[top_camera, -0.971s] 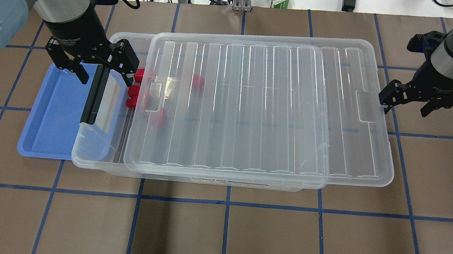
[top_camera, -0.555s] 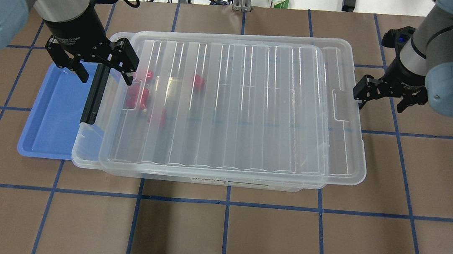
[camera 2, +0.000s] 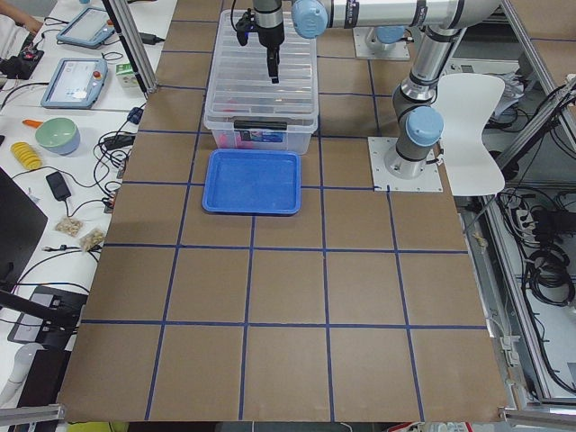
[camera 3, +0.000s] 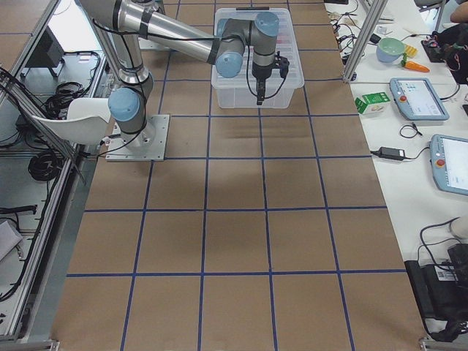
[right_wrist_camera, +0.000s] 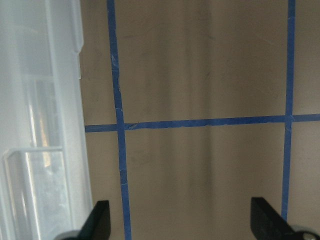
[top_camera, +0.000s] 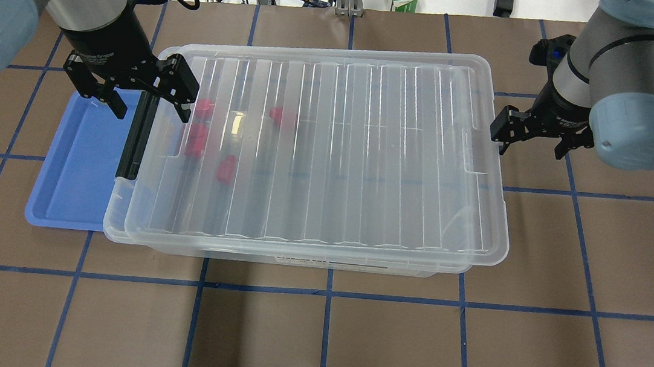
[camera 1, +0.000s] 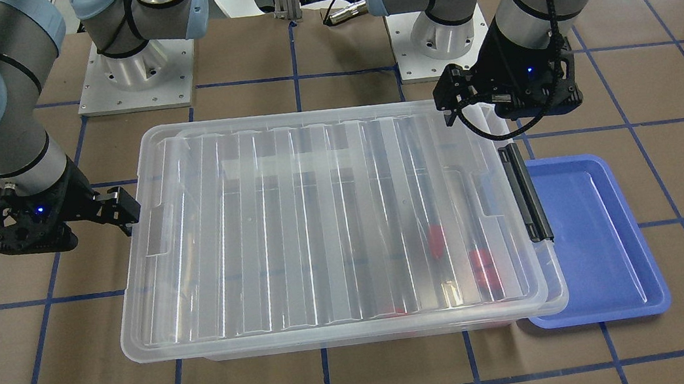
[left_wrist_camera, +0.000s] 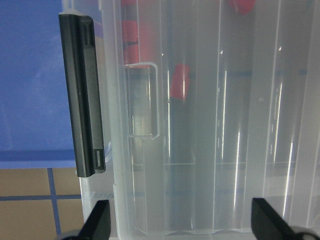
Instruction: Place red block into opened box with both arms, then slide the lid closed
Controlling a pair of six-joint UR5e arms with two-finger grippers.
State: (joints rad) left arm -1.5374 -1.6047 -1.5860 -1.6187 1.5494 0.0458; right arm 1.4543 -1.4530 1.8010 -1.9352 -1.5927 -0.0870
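Above the black-barred end of the large see-through plastic bin, left gripper jaws spread wide, empty, right gripper jaws spread wide, empty, beside the far end of the ridged clear plastic lid, lid covering bin, small red plastic blocks inside.

Table is carrying brown sheeting gridded with blue tape; box is sitting mid-table; blue tray is lying flat just beside its short end; two arm base plates are standing behind.
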